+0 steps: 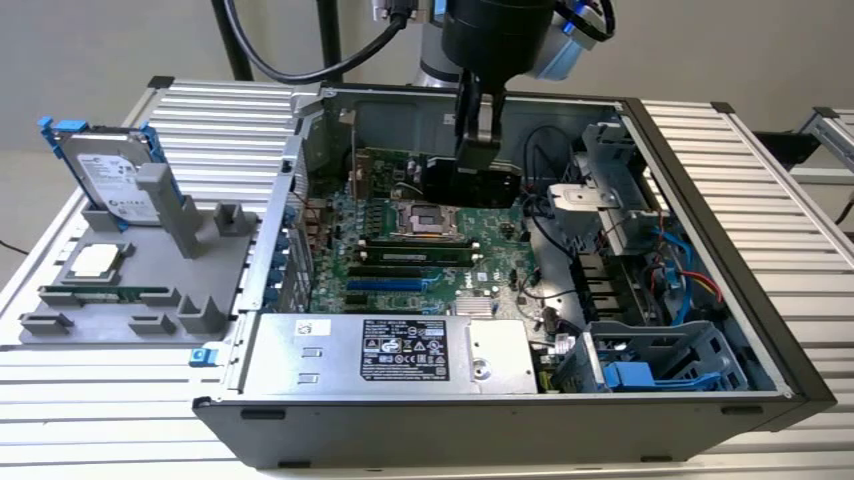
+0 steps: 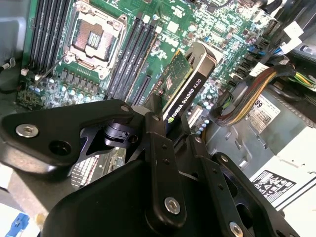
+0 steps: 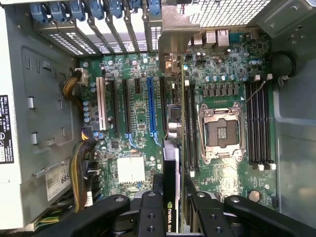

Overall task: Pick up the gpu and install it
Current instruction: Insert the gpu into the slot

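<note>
Inside the open computer case (image 1: 747, 300): motherboard (image 3: 133, 123), green, expansion slots vacant, blue slot (image 3: 150, 106) among them. Above it: gpu (image 2: 185, 89), held on edge, clear of the board, bracket toward the rear slot openings. Gripper (image 3: 170, 197): jaws closed on the card's edge. Handling judgement: keep card square over its slot; lower evenly.

black gpu (image 2: 183, 81), black fingers (image 2: 159, 148), green motherboard (image 1: 400, 250)

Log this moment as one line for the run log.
gripper: shut on gpu | gpu: held on edge above motherboard, inside open computer case | not yet seated
</note>
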Robot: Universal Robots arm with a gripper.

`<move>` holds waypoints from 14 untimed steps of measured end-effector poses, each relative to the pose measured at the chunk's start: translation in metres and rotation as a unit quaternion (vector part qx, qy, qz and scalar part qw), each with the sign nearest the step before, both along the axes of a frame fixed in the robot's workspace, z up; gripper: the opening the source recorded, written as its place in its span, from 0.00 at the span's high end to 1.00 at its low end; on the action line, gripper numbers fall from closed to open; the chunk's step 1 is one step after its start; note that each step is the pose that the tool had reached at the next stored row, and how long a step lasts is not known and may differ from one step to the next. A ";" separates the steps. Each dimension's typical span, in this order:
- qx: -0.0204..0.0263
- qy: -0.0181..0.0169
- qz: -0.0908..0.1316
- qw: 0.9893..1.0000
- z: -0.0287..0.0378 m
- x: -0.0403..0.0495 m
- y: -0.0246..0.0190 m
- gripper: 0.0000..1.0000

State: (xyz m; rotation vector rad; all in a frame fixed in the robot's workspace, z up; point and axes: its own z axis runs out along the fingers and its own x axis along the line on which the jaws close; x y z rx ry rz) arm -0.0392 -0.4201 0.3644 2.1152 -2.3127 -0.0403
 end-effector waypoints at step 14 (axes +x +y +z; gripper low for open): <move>0.000 0.000 0.000 1.000 -0.0041 0.0000 0.0000 1.00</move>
